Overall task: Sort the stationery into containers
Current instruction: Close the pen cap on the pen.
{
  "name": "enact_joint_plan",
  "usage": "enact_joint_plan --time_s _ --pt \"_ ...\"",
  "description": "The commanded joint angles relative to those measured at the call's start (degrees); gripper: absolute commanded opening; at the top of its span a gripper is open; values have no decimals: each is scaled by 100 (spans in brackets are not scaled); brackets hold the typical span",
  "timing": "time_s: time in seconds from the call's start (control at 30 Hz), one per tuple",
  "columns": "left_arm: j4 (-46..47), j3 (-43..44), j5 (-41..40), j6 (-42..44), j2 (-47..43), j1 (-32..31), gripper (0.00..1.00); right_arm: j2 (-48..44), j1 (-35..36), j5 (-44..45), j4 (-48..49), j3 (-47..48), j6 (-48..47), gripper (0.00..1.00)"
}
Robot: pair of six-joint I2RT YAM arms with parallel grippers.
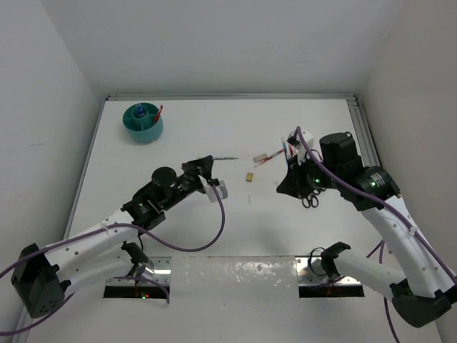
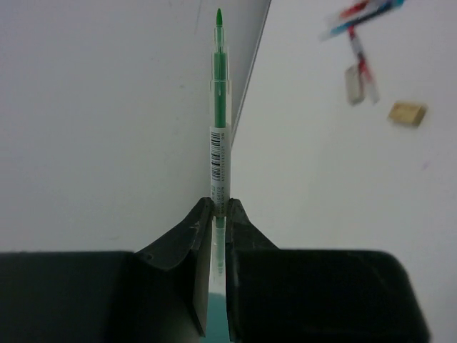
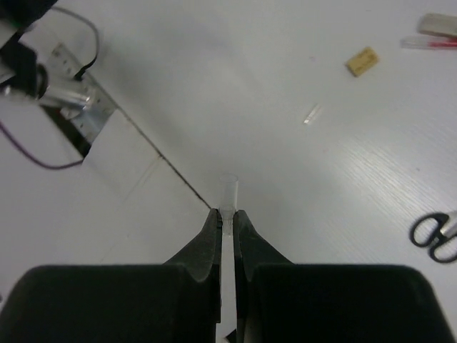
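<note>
Green pen (image 2: 219, 128), clear cap (image 3: 228, 191) gripped; teal tub (image 1: 146, 133) upright.

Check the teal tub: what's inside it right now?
The teal tub holds a blue-capped item near its centre and a red pen sticking out at the right. The walls hide the compartment floors, so anything lower can't be seen.

Top external: fixed, high and behind the arm bases, pitched down over the whole white table (image 1: 214, 128). It is the widest, farthest view.
Left wrist: sits just behind the left gripper (image 2: 219, 207) and looks out along its fingers, low across the tabletop, very close in.
Right wrist: same mount behind the right gripper (image 3: 226, 213), angled down at the tabletop, also close.
Overlap: all three see the small tan eraser block (image 1: 250, 176) (image 2: 407, 113) (image 3: 362, 61). Top and right wrist also share the black-handled scissors (image 1: 310, 200) (image 3: 435, 234).
</note>
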Motion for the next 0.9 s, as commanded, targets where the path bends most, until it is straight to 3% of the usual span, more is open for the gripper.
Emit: enact_joint_plan --time_s 0.0,0.17,0.27,0.47,0.6,0.87 --pt "154 -43 924 2053 -368 608 0 202 213 -1029 340 265 -538 0" --pt "276 -368 962 2653 -772 1092 0 791 485 -1267 122 650 -899 0" --pt "-233 -377 1311 3083 -1027 1251 0 994 617 -1276 94 651 -1119 0" --pt "-778 -719 1822 4628 -1476 1234 0 1529 776 -1162 33 994 -1076 0" --pt "-1235 -684 1911 4964 -1564 1085 0 1785 855 -1082 76 985 -839 0" --pt "-990 -790 1893 5027 -1354 794 0 2110 1154 -1082 990 572 -390 0"
